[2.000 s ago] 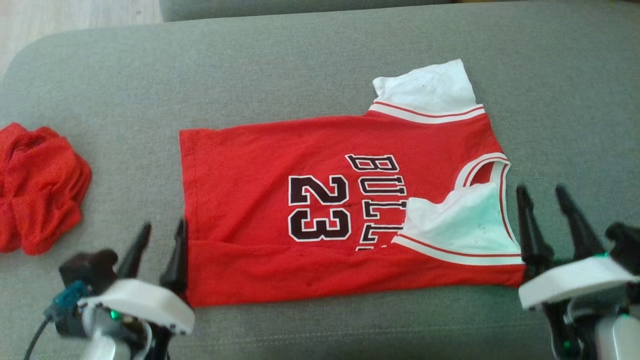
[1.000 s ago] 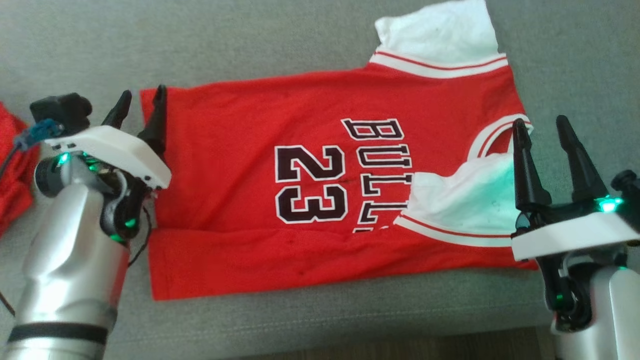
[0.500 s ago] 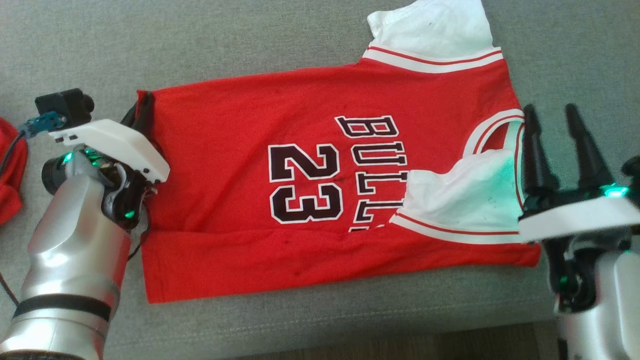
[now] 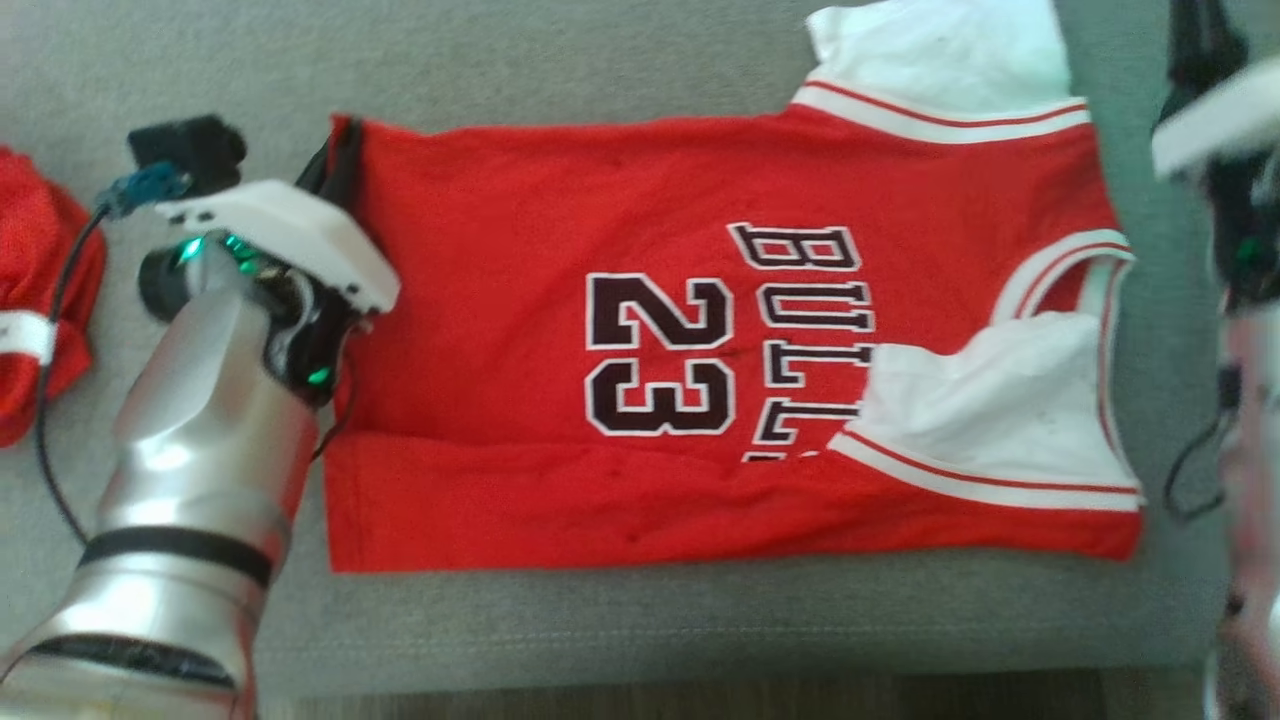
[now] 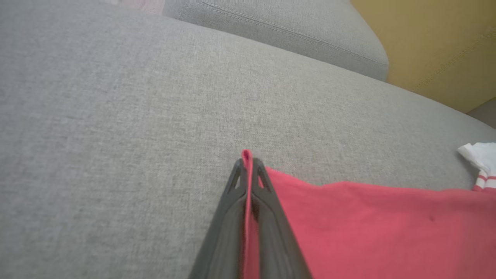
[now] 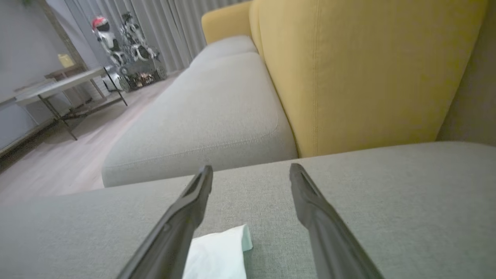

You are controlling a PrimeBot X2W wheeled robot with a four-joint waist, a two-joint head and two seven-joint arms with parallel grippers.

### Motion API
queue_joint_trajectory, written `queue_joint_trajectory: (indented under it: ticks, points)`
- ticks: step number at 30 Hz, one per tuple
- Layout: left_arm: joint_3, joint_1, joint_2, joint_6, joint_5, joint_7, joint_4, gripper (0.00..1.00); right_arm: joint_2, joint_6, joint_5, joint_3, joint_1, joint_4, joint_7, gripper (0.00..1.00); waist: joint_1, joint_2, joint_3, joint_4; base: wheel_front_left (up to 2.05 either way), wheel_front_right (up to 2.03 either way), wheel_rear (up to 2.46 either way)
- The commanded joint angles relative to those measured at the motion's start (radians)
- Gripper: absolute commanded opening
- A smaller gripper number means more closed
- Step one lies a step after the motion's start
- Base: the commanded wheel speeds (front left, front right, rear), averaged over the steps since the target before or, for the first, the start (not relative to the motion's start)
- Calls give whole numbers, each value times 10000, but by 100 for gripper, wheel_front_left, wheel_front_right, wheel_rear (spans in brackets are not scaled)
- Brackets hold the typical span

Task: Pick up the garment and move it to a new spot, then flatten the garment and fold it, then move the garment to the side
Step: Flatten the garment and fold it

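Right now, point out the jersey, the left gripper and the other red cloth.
jersey (image 4: 660, 400): head view, on the printed number.
left gripper (image 5: 249, 162): left wrist view, between the fingertips shut on the jersey's corner.
red cloth (image 4: 40, 240): head view, on its crumpled middle.

Honestly, all you could read was the print on the front of the red jersey (image 4: 500, 200): a big black "23" (image 4: 660, 355) outlined in white, and right beside it the dark-outlined block lettering "BULL" (image 4: 805, 300). Both sat sideways in your head camera, tops pointing towards the robot's right. A white flap of fabric (image 4: 985, 400) lay over the end of the word, so the fourth letter showed only partly.
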Motion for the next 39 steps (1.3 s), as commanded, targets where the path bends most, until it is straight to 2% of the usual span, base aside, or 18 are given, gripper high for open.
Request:
queue_joint_trajectory:
  ticks: [1, 9, 15, 16, 17, 18, 25, 32, 39]
  points:
    - [193, -405, 292, -49, -6, -130, -192, 0, -102, -7, -10, 200, -180, -174, 96, 100, -1, 0, 186, 208, 0, 0, 0]
    - [-520, -978, -216, -60, -253, -427, -117, 0, -560, -7, -372, 1019, -2361, 3357, 1350, 100, -1, 0, 675, 863, 0, 0, 0]
    - [-995, -1169, -280, -62, -613, -614, -59, 0, -536, -7, -187, 1391, -3103, 4972, 2122, 100, -1, 0, 865, 974, 0, 0, 0]
    - [-1060, -1187, -272, -62, -678, -644, -44, 0, -519, -7, -94, 1388, -3188, 5164, 2200, 49, -1, 0, 871, 974, 0, 0, 0]
    - [-1124, -1202, -262, -62, -740, -673, -27, 0, -497, -7, -8, 1436, -3258, 5309, 2268, 17, -1, 0, 870, 973, 0, 0, 0]
    - [-1187, -1218, -248, -62, -797, -704, -9, 0, -473, -7, 91, 1514, -3319, 5350, 2223, 0, -1, 0, 868, 967, 0, 0, 0]
    - [-1429, -1314, -1, -62, -1153, -971, 11, 0, -546, -7, 1151, 1962, -3450, 5022, 1464, 0, -1, 0, 646, 831, 0, 0, 0]
    - [-1495, -1350, 297, -63, -1361, -1141, -208, 0, -1119, -7, 2274, 2905, -3143, 3886, 992, 0, -1, 0, 389, 735, 0, 0, 0]
    - [-1497, -928, 548, -63, -1643, -1205, -597, 0, -1480, -7, 3308, 3697, -2156, 2700, 604, 0, -1, 0, 91, 572, 0, 0, 0]
